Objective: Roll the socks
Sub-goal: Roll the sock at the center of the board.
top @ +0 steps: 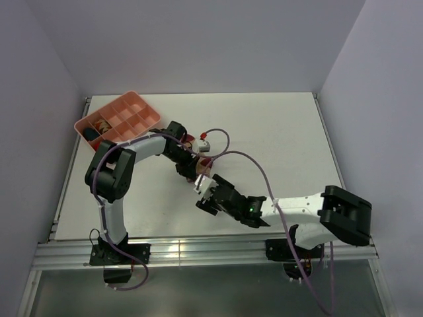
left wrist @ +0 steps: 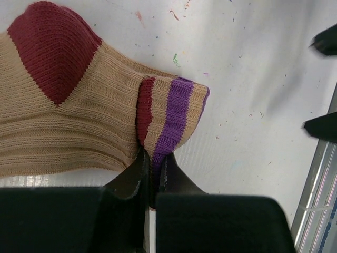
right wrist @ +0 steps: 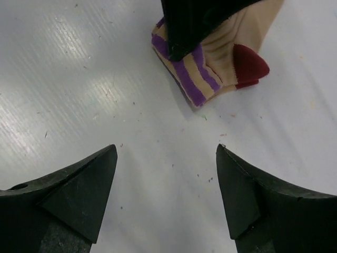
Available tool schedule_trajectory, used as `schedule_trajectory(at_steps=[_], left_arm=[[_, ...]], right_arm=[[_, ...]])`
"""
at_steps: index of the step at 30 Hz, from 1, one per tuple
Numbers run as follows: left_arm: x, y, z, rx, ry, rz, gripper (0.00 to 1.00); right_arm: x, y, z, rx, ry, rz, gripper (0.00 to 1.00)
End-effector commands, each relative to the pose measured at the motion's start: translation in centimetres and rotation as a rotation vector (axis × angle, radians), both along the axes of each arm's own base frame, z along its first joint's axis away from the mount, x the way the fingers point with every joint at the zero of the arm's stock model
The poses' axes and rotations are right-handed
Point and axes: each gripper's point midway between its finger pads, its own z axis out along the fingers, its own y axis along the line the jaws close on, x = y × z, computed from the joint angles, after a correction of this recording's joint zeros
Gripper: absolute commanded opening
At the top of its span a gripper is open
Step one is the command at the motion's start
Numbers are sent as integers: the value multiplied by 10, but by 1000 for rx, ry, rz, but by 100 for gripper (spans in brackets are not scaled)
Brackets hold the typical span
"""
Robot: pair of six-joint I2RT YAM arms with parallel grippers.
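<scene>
Overhead view hides the grip; the left wrist view shows it.
The left gripper (left wrist: 152,159) clamps the purple-striped cuff (left wrist: 179,113) of the tan ribbed sock (left wrist: 79,121); the right gripper (right wrist: 166,153) stands wide, empty.

Sock (left wrist: 79,121): ribbed knit cloth, matt. Bench (right wrist: 79,79) beside it: smooth, faintly glossy, flecked. Right claw (right wrist: 166,150): matt plastic.

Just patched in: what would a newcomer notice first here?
The tan sock with its dark red patch, in the middle of the table, its purple-striped cuff pinched in the shut left gripper. The right gripper gapes open just short of that cuff. A pink compartment tray sits at the far left corner.
</scene>
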Motion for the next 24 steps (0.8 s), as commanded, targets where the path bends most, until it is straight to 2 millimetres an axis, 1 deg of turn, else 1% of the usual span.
schedule_trajectory(at_steps=[1, 2, 4, 6, 7, 9, 10, 14, 15, 17, 18, 20, 22, 24], left_arm=[[10, 12, -15, 68, 5, 23, 0], [10, 11, -14, 66, 6, 19, 0], [10, 12, -17, 72, 11, 19, 0], [9, 13, -18, 78, 15, 17, 0], [8, 13, -20, 82, 23, 16, 0], [10, 12, -19, 80, 24, 13, 0], [10, 12, -20, 81, 28, 11, 0], [10, 12, -20, 86, 38, 9, 0], [10, 12, -21, 87, 39, 6, 0], [11, 12, -21, 87, 43, 8, 0], [10, 12, -22, 89, 52, 6, 0], [10, 11, -20, 82, 59, -3, 0], [9, 11, -23, 85, 67, -7, 0], [8, 10, -23, 88, 81, -11, 0]], right_arm=[[19, 35, 27, 36, -93, 38, 82], [23, 41, 32, 38, -110, 44, 82], [32, 44, 23, 17, -103, 43, 82], [42, 44, 21, 3, -113, 33, 81], [50, 44, 19, -14, -118, 28, 81], [56, 44, 17, -26, -116, 31, 79], [63, 45, 16, -35, -115, 31, 79], [71, 48, 8, -58, -93, 47, 72], [71, 47, 1, -74, -85, 51, 71], [72, 49, -3, -82, -75, 62, 70], [71, 50, -10, -94, -60, 69, 70], [73, 49, -16, -101, -52, 69, 69], [72, 51, -23, -108, -33, 79, 67], [74, 48, -32, -125, -21, 73, 66]])
